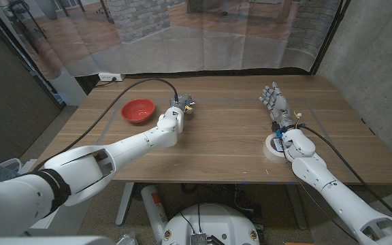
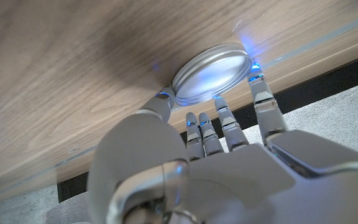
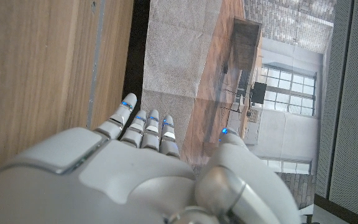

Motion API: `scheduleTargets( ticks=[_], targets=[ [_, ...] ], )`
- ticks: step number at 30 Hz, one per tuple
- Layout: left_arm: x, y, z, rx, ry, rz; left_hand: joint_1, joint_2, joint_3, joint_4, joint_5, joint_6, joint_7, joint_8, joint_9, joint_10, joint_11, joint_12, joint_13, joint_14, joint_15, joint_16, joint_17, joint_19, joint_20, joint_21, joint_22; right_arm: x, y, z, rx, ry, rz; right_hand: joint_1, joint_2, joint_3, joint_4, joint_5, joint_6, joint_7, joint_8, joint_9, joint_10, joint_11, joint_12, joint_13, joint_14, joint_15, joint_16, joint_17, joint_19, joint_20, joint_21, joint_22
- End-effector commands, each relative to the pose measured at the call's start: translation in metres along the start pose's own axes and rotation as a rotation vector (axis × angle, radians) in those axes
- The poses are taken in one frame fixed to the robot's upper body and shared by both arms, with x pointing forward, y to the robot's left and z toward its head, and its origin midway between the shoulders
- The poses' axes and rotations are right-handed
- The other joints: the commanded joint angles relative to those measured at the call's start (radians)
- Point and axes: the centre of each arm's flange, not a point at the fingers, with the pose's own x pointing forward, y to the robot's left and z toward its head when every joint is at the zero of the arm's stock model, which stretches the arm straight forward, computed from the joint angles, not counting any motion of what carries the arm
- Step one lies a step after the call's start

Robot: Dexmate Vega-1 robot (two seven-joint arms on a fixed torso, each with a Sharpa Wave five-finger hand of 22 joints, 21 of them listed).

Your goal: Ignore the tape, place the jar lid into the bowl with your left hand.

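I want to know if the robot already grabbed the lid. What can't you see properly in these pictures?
- Jar lid: in the head view the left hand covers it. In the left wrist view fingers touch its rim, but whether it is lifted cannot be told.
- Tape: the right forearm hides part of it in the head view.
- Bowl: too small in the head view to see its inside well.

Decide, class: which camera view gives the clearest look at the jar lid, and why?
The left wrist view: the jar lid appears large, a round silver disc on the wooden table, with the left hand and its fingers at its rim. In the head view the lid is mostly hidden by that hand.
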Motion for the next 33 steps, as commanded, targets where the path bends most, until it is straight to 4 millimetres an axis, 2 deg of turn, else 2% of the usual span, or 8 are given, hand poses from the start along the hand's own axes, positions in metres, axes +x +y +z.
scheduleTargets(
  ticks=[1,5,12,21,23,33],
  targets=[
    [0.000,-0.002,0.003,-0.059,-0.039,0.032,0.032,0.017,0.014,0.008,-0.001,0.039,0.007,0.014,0.003,0.035,-0.002,0.011,0.002,0.034,-0.004,0.011,0.005,0.029,-0.001,0.010,0.003,0.001,-0.003,-0.001,0.002,0.003,-0.006,-0.002,0.008,0.001,-0.006,-0.002,0.003,-0.004,0.005,0.006,0.007,0.004,0.001,0.005,0.008,-0.003,0.005,0.001,0.011,-0.002,-0.003,0.005],
    [0.000,-0.003,0.002,-0.067,-0.043,0.027,0.052,0.025,0.022,0.009,0.001,0.072,0.023,0.023,0.004,0.065,-0.004,0.017,0.002,0.059,-0.019,0.016,0.007,0.054,-0.005,0.016,0.002,0.001,-0.003,-0.001,0.001,0.005,-0.010,-0.002,0.009,0.001,-0.006,-0.002,0.002,-0.004,0.005,0.006,0.007,0.005,0.001,0.005,0.011,-0.002,0.005,0.001,0.011,0.000,-0.006,0.005],
    [0.001,-0.004,-0.001,-0.105,-0.052,0.008,0.054,0.028,0.022,0.020,0.001,0.089,0.022,0.026,0.005,0.094,-0.015,0.021,0.003,0.081,-0.021,0.021,0.011,0.075,-0.005,0.021,0.001,0.000,-0.003,-0.001,-0.001,0.010,-0.013,-0.003,0.009,0.000,-0.006,-0.002,0.002,-0.004,0.005,0.006,0.008,0.002,0.001,0.005,0.016,-0.001,0.007,0.001,0.011,0.003,-0.009,0.005],
    [0.001,-0.007,-0.009,-0.134,-0.051,-0.025,0.069,0.036,0.029,0.021,0.004,0.114,0.021,0.030,0.006,0.127,-0.015,0.025,0.004,0.108,-0.028,0.025,0.014,0.123,-0.012,0.037,0.000,0.001,0.002,-0.002,-0.008,0.015,-0.004,-0.005,0.010,-0.001,-0.007,-0.002,0.002,-0.006,0.005,0.006,0.008,0.000,0.001,0.005,0.023,0.000,0.009,0.001,0.013,0.004,-0.013,0.006],
    [0.001,-0.007,-0.010,-0.130,-0.045,-0.035,0.057,0.022,0.018,0.027,0.003,0.125,0.013,0.032,0.006,0.137,-0.025,0.025,0.004,0.115,-0.035,0.025,0.015,0.137,-0.011,0.041,-0.001,0.002,0.003,-0.002,-0.008,0.016,-0.002,-0.005,0.010,-0.001,-0.007,-0.002,0.004,-0.007,0.006,0.006,0.008,0.002,0.001,0.005,0.025,0.001,0.009,0.001,0.014,0.005,-0.014,0.006],
    [0.005,-0.008,-0.016,-0.130,-0.025,-0.071,0.023,-0.010,-0.007,0.041,0.002,0.147,0.000,0.033,0.006,0.172,-0.032,0.029,0.006,0.150,-0.025,0.030,0.016,0.146,-0.008,0.038,-0.002,0.004,0.008,-0.002,-0.014,0.015,0.003,-0.006,0.010,-0.002,-0.007,-0.002,0.006,-0.007,0.006,0.006,0.009,-0.001,0.001,0.005,0.030,0.000,0.010,0.002,0.017,0.007,-0.018,0.006]
  ],
)
